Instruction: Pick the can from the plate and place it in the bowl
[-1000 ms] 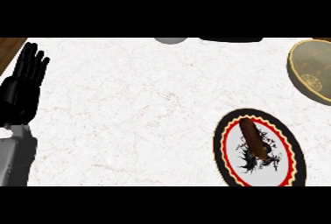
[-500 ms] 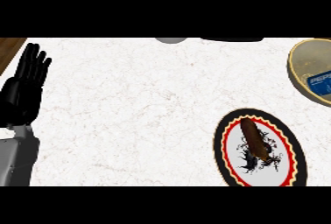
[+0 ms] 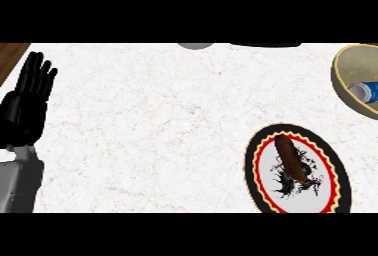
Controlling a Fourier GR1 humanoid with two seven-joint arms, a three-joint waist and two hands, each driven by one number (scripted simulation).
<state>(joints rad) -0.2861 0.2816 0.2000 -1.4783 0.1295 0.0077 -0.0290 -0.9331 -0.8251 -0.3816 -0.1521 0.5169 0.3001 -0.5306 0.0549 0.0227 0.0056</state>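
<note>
Worktop point(image 3: 162, 125): white marble.
Plate point(image 3: 251, 162): lower right, carries a brown oblong point(image 3: 290, 159), no can.
Left robot hand point(image 3: 22, 107): left edge, upright, fingers straight, side by side, holding nothing, resting.
Bowl point(image 3: 347, 60): right edge.
Can point(image 3: 367, 92): blue-white, lying in the bowl. Placement looks complete; best leave the bowl unnudged.
Right robot hand: unseen.

You see a marbled counter point(image 3: 148, 125), a brown stick-shaped item point(image 3: 289, 161) at four o'clock, and a grey rounded object point(image 3: 195, 45) at twelve.
</note>
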